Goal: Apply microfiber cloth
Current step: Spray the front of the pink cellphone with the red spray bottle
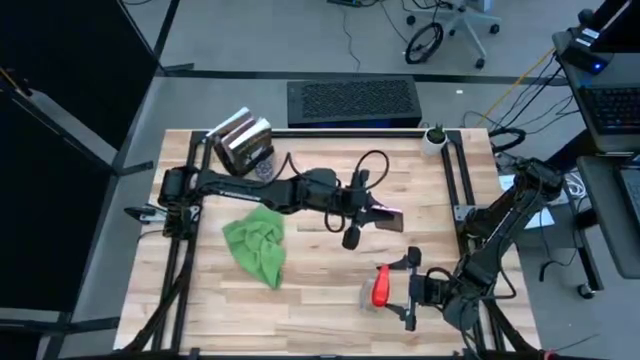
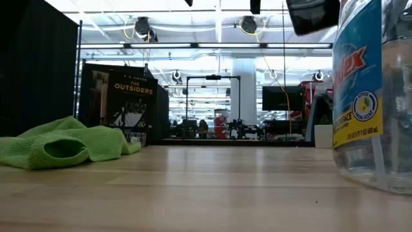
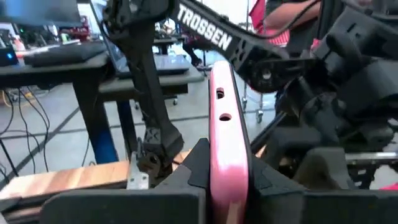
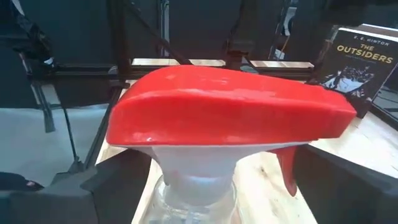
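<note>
The green microfiber cloth (image 1: pixel 256 245) (image 2: pixel 64 145) lies crumpled on the wooden table, left of centre, and nothing touches it. My left gripper (image 1: pixel 385 218) (image 3: pixel 224 171) reaches over the table's middle, to the right of the cloth. It is shut on a small dark device with a pink edge (image 1: pixel 386 211) (image 2: pixel 312 14). A clear spray bottle with a red trigger head (image 1: pixel 380 286) (image 4: pixel 224 112) stands on its base near the front right. My right gripper (image 1: pixel 405 290) is open, with a finger on either side of the bottle below the red head. My left gripper pinches the device between its two fingers (image 3: pixel 186 168), one on each flat face, with the thin pink edge (image 3: pixel 222 118) turned up. The fingers lie level and point toward the table's right edge. The device is lifted clear of the table.
A book (image 1: pixel 245 140) (image 2: pixel 132 96) stands at the back left, next to a small glass (image 2: pixel 135 137). A small white pot (image 1: pixel 434 138) sits at the back right corner. A black perforated box (image 1: pixel 352 100) lies just beyond the far edge.
</note>
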`<move>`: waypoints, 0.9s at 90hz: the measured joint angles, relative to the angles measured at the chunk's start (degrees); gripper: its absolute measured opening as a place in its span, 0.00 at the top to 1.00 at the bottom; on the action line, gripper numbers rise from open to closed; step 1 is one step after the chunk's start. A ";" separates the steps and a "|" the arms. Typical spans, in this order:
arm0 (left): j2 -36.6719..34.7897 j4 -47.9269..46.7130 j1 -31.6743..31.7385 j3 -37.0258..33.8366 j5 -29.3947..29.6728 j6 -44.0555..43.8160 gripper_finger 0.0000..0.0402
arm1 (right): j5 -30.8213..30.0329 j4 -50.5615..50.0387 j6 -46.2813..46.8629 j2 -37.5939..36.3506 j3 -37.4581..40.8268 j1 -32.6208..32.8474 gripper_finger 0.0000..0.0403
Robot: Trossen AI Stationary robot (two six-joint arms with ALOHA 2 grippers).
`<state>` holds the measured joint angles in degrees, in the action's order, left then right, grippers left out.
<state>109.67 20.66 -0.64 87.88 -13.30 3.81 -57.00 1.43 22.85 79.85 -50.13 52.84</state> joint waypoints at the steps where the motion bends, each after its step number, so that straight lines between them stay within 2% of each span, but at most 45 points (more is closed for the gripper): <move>1: 0.00 0.03 -0.01 0.00 0.00 0.01 0.97 | 0.02 0.00 0.00 0.00 0.00 0.00 0.15; 34: 0.00 -0.21 -0.03 0.00 0.00 -0.07 0.97 | 0.38 -0.37 0.00 0.00 0.00 0.00 0.31; 65: 0.00 -0.19 -0.03 0.00 0.00 -0.09 0.97 | 0.65 -0.51 -0.55 0.00 0.00 0.02 0.38; 81: 0.00 -0.76 -0.12 0.00 -0.02 -0.22 0.97 | 0.65 -0.59 -1.09 0.00 0.00 0.02 0.36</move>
<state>109.67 19.90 -0.75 87.88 -13.32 3.60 -56.36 0.84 21.76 79.85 -50.13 52.86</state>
